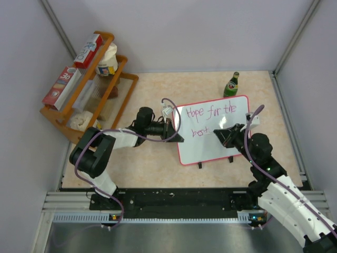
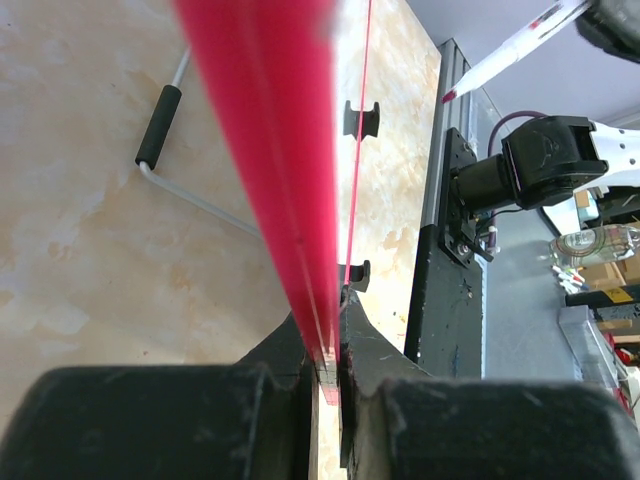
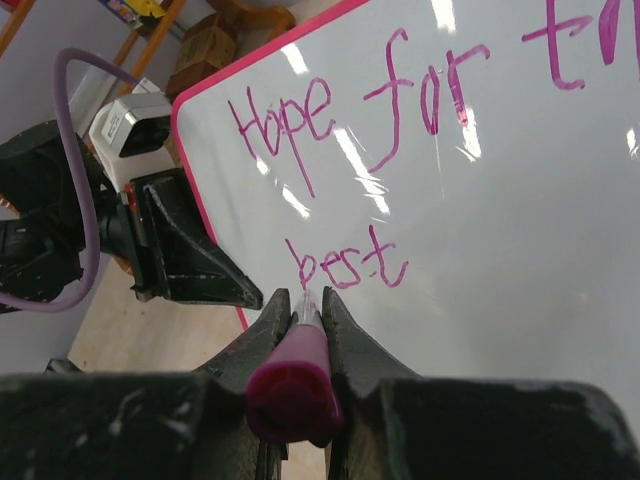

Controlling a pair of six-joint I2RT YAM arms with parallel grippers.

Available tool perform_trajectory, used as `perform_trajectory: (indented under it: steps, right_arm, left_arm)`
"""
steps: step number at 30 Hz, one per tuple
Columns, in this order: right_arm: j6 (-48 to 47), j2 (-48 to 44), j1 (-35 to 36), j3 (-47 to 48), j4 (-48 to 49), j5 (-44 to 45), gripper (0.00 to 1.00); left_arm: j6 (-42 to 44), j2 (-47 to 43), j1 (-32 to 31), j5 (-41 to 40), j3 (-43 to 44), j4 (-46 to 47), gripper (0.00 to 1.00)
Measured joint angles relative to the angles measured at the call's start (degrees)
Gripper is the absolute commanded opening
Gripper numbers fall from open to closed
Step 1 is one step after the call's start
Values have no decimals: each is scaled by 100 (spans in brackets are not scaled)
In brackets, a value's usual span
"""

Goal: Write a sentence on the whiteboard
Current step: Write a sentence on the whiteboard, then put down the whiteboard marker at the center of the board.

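Observation:
The whiteboard [image 1: 221, 145] stands tilted on the table on two black clip feet [image 1: 200, 165]. The sentence [image 1: 213, 113] reads "Hope for the best" in pink-purple, in two lines, and shows clearly in the right wrist view [image 3: 400, 110]. My left gripper [image 1: 176, 134] is shut on the board's left red rim [image 2: 300, 250]. My right gripper [image 1: 225, 135] is shut on a purple marker [image 3: 295, 385]. The marker's tip sits just past the end of "best". In the left wrist view the marker [image 2: 510, 50] looks a little off the board's face.
A green bottle [image 1: 231, 85] stands behind the board. A wooden rack [image 1: 92, 97] with boxes and jars stands at the far left. A bent metal rod with a black grip [image 2: 165, 110] lies on the table behind the board.

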Motion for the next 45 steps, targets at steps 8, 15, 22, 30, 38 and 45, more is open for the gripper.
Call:
perform_trajectory:
  steps: [8,15,22,30,38,45]
  right_arm:
    - [334,-229,0,-210,-573,-380,0]
    - [922,-662,0,-426,-933,-944,0]
    - [1637,-1141,0,-1119,-1541,-1379,0]
    - [2103,-1322,0,-1425,-1928,-1784,0]
    - [2343,-1344,0,-1580,-2159,-2004,0]
    - [2588,-1462,0,-1899,-2188,-2065,0]
  left_arm:
    - [24,-11,-7,-17,0,-20,0]
    - [131,-133,-50,-127,-4,-153,0]
    - [168,-168,-63,-166,-13,-190,0]
    - [168,-168,-63,-168,-13,-192,1]
    - [166,-168,-63,-170,-13,-192,1]
    - [166,-168,-63,-170,-13,-195,1]
